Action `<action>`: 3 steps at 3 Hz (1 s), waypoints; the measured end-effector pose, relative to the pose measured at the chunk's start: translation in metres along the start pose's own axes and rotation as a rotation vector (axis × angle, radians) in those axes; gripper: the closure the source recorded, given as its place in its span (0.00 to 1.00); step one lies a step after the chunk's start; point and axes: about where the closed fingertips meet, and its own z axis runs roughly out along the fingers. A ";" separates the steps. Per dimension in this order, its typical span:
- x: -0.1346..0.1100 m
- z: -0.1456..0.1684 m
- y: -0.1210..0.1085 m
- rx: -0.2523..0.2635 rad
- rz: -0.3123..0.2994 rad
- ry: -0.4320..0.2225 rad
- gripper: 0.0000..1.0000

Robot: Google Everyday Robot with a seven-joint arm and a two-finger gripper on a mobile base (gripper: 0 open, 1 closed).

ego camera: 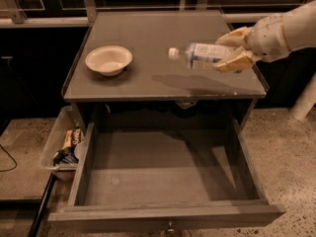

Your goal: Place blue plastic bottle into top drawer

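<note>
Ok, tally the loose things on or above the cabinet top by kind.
Bottles: 1, blue plastic bottle, held in the air at right, gripper jaws shut on it.
Bowls: 1, white bowl, resting at left.
Total: 2.

The blue plastic bottle [203,55], clear with a white cap and a pale blue-and-white label, hangs horizontal in the air at 2 o'clock in the view. Its cap points to 9 o'clock and its base end is clamped in the gripper [230,52]. The top drawer [163,177], grey, wide and shallow, stands open at 6 o'clock, its floor bare.
</note>
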 end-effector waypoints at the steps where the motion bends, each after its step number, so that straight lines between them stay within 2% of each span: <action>1: -0.007 -0.037 0.032 0.119 -0.033 0.039 1.00; 2: 0.033 -0.039 0.089 0.105 0.041 0.100 1.00; 3: 0.074 -0.021 0.151 0.023 0.128 0.151 1.00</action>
